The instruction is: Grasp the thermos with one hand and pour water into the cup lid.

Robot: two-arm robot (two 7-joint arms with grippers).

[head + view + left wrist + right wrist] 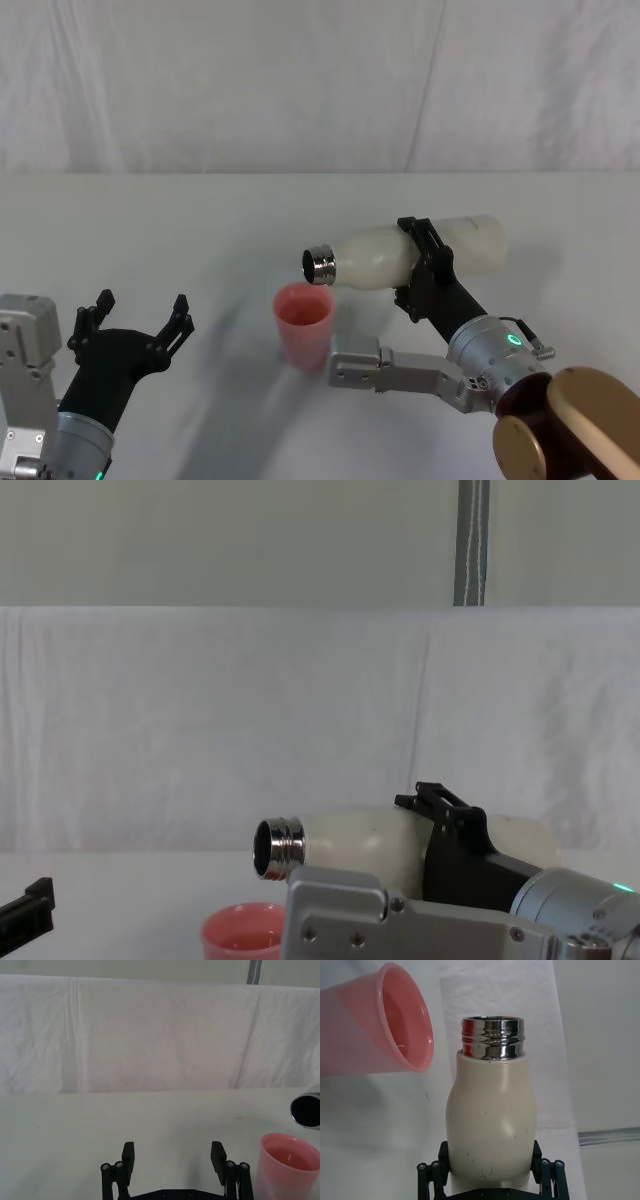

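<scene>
My right gripper [423, 262] is shut on the cream-white thermos [415, 252] and holds it almost level above the table, its steel neck [320, 265] over the far rim of the pink cup lid [303, 323]. From the chest view the thermos [400, 845] lies sideways with its open mouth just above the cup lid [243, 931]. The right wrist view has the black fingers [430, 1177] clamped round the thermos [491, 1120], the cup lid [385, 1027] beside its neck. A little water shows inside the cup lid [290, 1167]. My left gripper [140, 320] rests open at the near left.
The table [200, 230] is covered in a white cloth, and a creased white curtain [300, 80] hangs behind it. A brown rounded part of my own body [580, 425] sits at the lower right corner.
</scene>
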